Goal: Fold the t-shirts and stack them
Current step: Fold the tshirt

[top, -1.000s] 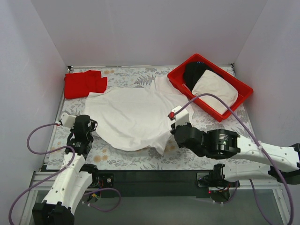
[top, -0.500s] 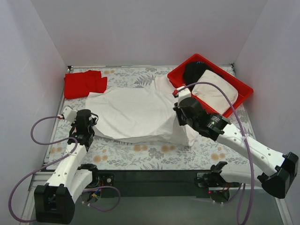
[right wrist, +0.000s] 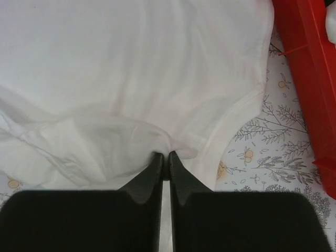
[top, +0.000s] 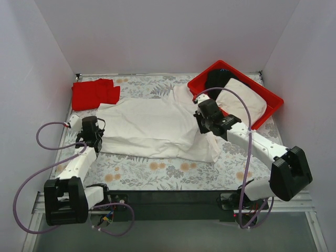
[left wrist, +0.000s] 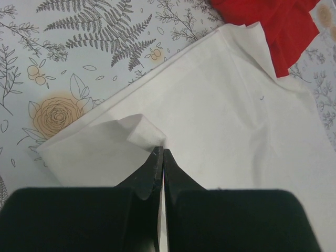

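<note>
The white t-shirt [top: 157,128] lies across the middle of the table, its near half folded back over its far half. My left gripper [top: 92,135] is shut on the shirt's left edge; in the left wrist view [left wrist: 160,152] a small corner of white cloth sticks out of the jaws. My right gripper [top: 206,125] is shut on a bunched fold of the white shirt [right wrist: 131,79] near its right edge [right wrist: 164,155]. The red t-shirt [top: 95,93] lies folded at the far left corner; part of it shows in the left wrist view [left wrist: 278,26].
A rigid red tray [top: 273,102] at the far right holds an off-white garment [top: 240,102] and a black one [top: 216,80]. Its wall shows in the right wrist view [right wrist: 307,68]. White walls close in the flowered table [top: 157,173] on three sides.
Both grippers have carried the white shirt's near edge away from me, folding it over the far half. The right arm swung from the near middle to beside the tray.
</note>
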